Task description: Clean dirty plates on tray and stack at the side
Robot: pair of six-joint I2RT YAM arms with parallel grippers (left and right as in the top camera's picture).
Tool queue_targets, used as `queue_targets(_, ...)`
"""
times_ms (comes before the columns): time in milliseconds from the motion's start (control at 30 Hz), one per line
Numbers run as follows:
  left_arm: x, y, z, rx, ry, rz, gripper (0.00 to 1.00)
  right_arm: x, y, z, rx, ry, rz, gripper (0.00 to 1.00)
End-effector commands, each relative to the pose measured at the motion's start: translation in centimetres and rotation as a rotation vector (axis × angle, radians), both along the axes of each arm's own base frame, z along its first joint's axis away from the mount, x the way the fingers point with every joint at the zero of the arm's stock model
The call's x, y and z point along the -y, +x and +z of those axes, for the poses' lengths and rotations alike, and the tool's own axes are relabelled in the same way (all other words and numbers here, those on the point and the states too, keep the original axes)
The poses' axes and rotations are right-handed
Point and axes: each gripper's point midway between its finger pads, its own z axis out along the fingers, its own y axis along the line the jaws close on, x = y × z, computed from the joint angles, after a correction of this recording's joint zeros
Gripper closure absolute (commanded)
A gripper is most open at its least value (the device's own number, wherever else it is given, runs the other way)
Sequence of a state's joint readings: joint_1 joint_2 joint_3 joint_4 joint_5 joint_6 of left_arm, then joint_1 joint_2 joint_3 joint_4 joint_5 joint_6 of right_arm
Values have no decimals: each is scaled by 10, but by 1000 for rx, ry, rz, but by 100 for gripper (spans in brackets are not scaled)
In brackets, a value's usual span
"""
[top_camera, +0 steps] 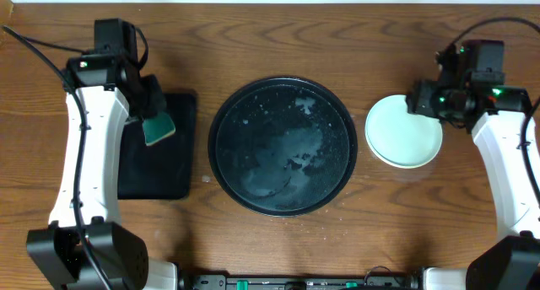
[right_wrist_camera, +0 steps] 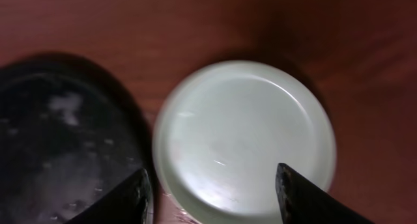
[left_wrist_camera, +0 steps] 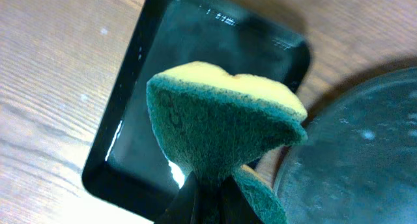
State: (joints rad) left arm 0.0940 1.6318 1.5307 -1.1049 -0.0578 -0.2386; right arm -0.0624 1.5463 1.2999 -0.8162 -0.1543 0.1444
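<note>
The large round black tray [top_camera: 283, 146] sits mid-table, wet and speckled, with no plate on it. It also shows in the left wrist view [left_wrist_camera: 355, 159] and the right wrist view [right_wrist_camera: 65, 152]. A stack of pale mint plates [top_camera: 403, 131] stands on the table right of the tray; the top plate [right_wrist_camera: 244, 139] is smooth. I cannot tell how many plates are stacked; no yellow plate shows. My right gripper [right_wrist_camera: 212, 195] is open and empty above the stack's far side. My left gripper [left_wrist_camera: 208, 201] is shut on a green and yellow sponge [left_wrist_camera: 225, 126], [top_camera: 157, 128].
A smaller black rectangular tray [top_camera: 160, 155] lies left of the round tray, under the sponge; it shows wet in the left wrist view [left_wrist_camera: 195, 68]. Water drops lie on the wood near the plate stack. Black cables run at the far corners.
</note>
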Motion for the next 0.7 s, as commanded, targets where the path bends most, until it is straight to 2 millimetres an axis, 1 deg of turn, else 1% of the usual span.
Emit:
queue_targets(0,-11,-9,-46,-90,24,21,93,-22,5,17,46,10,61,35)
queue_targets(100,-16,-12,-75,-124,20,34,93,-27,1,15,30,10,76,32)
queue_targets(233,-20,-6,-103,-154,16,44,92,-29,-5,11,0,11,81,31)
queue_targets(267,-20,-4,-108,-159,15,44,85,-29,-6,11,-4,11,81,31)
queue_targets(300,-21,-3,-112,-164,14,44,76,-29,-7,10,-7,11,81,30)
queue_targets(367,-21,-3,-117,-175,13,44,61,-29,-10,9,-20,12,81,27)
queue_targets(400,-21,-3,-116,-175,13,44,57,-30,-12,8,-29,12,81,26)
queue_targets(433,-20,-3,-116,-173,12,44,56,-30,-12,8,-32,13,82,26)
queue_targets(500,-16,-3,-110,-171,-14,38,53,-30,-14,7,-39,6,96,25)
queue_targets(533,-7,-1,-94,-151,-62,27,53,-30,-16,6,-45,2,107,24)
queue_targets(567,-5,0,-87,-140,-72,25,52,-30,-17,6,-47,2,107,23)
queue_targets(600,-1,4,-63,-93,-95,17,52,-32,-18,8,-47,9,121,22)
queue_targets(633,1,7,-51,-61,-104,13,52,-34,-19,10,-46,12,142,20)
queue_targets(667,6,11,-32,-2,-126,2,52,-35,-21,16,-50,6,162,14)
